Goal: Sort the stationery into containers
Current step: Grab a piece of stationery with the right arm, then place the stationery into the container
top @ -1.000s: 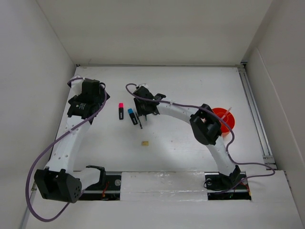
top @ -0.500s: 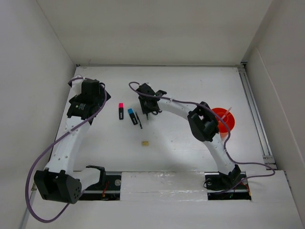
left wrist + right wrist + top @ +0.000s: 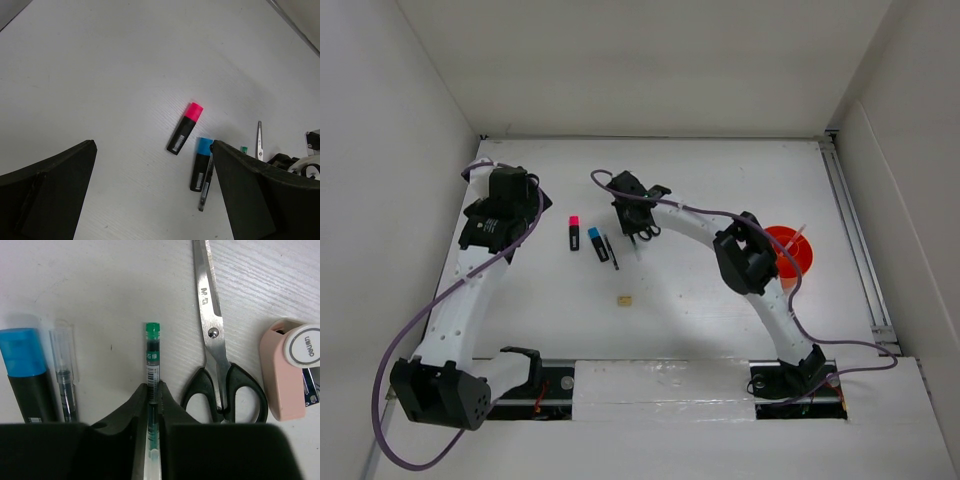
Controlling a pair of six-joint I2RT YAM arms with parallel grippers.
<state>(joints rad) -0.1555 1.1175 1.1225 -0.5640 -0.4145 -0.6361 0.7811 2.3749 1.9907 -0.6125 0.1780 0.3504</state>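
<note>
In the right wrist view my right gripper [image 3: 153, 390] is shut on a thin green pen [image 3: 152, 355] that lies on the table, its tip sticking out past the fingers. Black-handled scissors [image 3: 212, 335] lie just right of it, then a pinkish-white piece [image 3: 287, 370]. To the left lie a dark pen [image 3: 65, 375] and a blue-black marker [image 3: 25, 370]. The pink-black marker [image 3: 574, 233] lies further left. A tan eraser [image 3: 623, 298] sits nearer the bases. The orange cup [image 3: 790, 250] stands at the right. My left gripper [image 3: 152, 200] hangs open above bare table.
A thin pen leans out of the orange cup. The right arm's elbow [image 3: 748, 262] overlaps the cup's left side in the top view. White walls close in the table on three sides, and a rail [image 3: 855, 245] runs along its right edge.
The right gripper's jaws have closed onto the green pen, and its wrist has shifted slightly right. The left arm has not moved.
</note>
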